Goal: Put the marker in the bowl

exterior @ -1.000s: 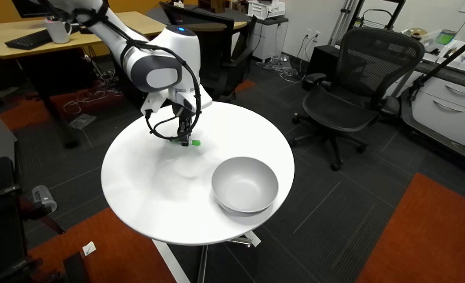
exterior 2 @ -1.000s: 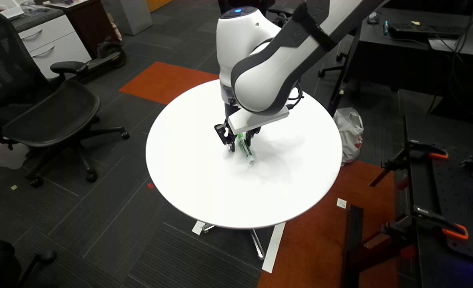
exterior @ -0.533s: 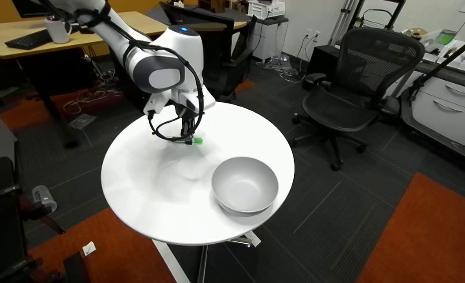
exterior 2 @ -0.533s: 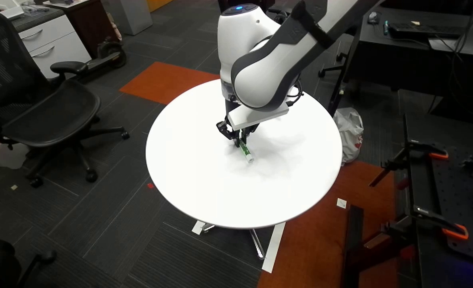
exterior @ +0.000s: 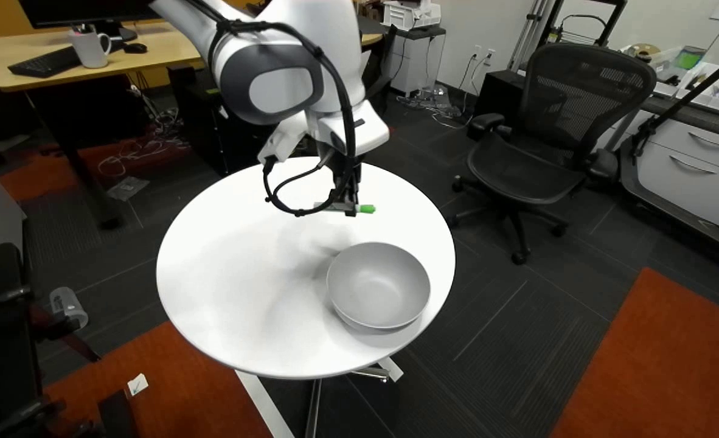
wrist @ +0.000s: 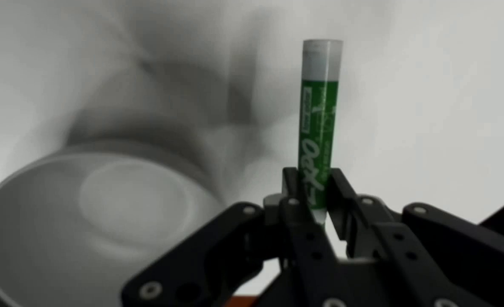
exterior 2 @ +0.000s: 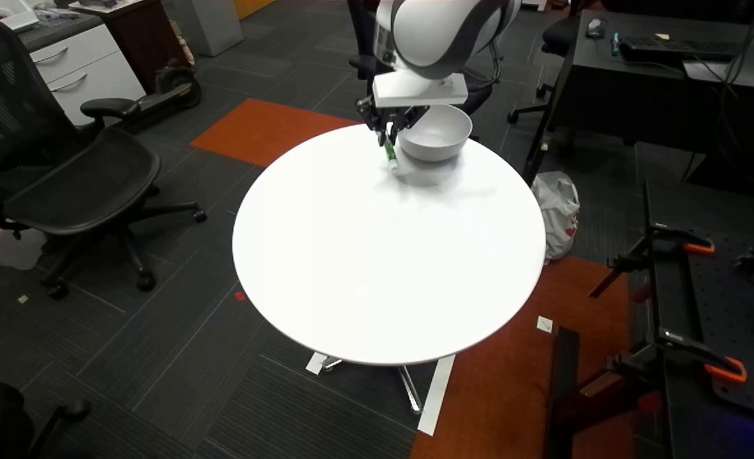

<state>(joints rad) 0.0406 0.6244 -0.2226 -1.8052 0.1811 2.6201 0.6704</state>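
On the left in my wrist view sits the bowl, open side up, so it can catch things. To its right, my gripper squeezes the marker from both sides, I think so it won't slip. The marker hangs above the table, beside the bowl, not over it. If I let go here, it would likely miss, so I should get over the bowl first.

3 cams downward, same tbl
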